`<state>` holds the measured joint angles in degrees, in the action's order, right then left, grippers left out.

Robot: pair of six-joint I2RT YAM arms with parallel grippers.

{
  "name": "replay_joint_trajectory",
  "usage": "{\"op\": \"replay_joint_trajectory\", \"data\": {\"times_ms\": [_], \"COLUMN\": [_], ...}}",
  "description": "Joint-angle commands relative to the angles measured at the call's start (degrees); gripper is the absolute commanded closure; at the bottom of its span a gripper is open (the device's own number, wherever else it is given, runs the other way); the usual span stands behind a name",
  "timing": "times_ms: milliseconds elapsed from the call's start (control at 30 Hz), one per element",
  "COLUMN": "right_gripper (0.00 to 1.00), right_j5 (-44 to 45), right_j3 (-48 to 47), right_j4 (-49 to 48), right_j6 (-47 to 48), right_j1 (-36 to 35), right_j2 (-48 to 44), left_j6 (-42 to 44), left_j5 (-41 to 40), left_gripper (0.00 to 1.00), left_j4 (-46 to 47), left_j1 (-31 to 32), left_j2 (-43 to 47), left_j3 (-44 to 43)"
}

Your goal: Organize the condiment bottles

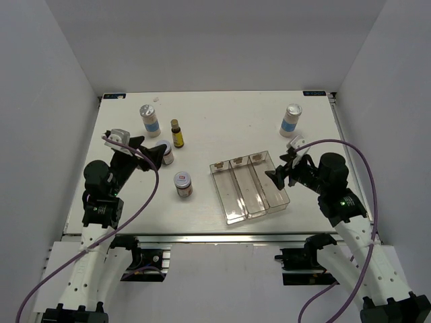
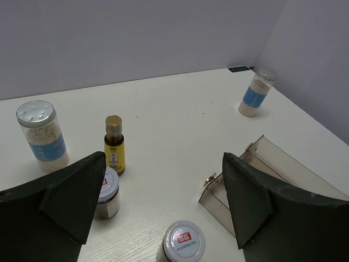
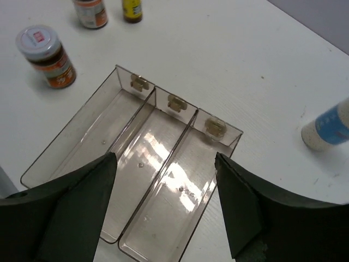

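Five condiment bottles show. A white blue-label bottle [image 1: 149, 120] [image 2: 42, 135] stands at the back left, with a yellow dark-capped bottle [image 1: 177, 133] [image 2: 114, 144] to its right. One brown jar [image 1: 164, 152] [image 2: 106, 192] sits just ahead of my open left gripper [image 1: 151, 152] [image 2: 163, 159]. A second jar [image 1: 183, 184] [image 2: 182, 243] [image 3: 46, 54] stands nearer the tray. The other white bottle [image 1: 291, 120] [image 2: 255, 93] [image 3: 330, 128] is at the back right. My right gripper [image 1: 278, 168] [image 3: 164, 158] is open above the tray's right slot.
The clear three-slot tray [image 1: 232, 214] [image 3: 71, 136] [image 2: 262, 164] lies empty in the middle right, angled slightly. White walls enclose the table on three sides. The table's front edge runs just past the tray's near end.
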<state>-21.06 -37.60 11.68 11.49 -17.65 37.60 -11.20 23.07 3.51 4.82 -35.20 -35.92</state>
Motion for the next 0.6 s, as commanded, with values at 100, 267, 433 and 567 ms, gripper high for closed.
{"op": "replay_joint_trajectory", "data": {"times_ms": [100, 267, 433, 567], "right_gripper": [0.76, 0.27, 0.13, 0.13], "right_j5": [-13.57, -9.2, -5.75, -3.9], "right_j3": [-5.63, -7.48, -7.31, -6.08], "right_j4": [0.45, -5.07, -6.32, -6.41], "right_j6": [6.99, 1.27, -2.25, -3.05], "right_j1": [0.16, 0.16, 0.16, 0.07], "right_j2": [6.15, 8.8, 11.0, 9.77], "left_j6": [0.04, -0.57, -1.64, 0.47], "left_j5": [-3.64, -8.91, -11.63, -19.63], "left_gripper": [0.32, 0.42, 0.11, 0.08], "left_j4": [-1.04, -2.54, -7.01, -10.61], "left_j1": [0.89, 0.89, 2.46, 6.16], "left_j2": [-2.06, -6.8, -18.48, -29.64], "left_j3": [-0.64, -1.43, -8.43, -15.64]}}
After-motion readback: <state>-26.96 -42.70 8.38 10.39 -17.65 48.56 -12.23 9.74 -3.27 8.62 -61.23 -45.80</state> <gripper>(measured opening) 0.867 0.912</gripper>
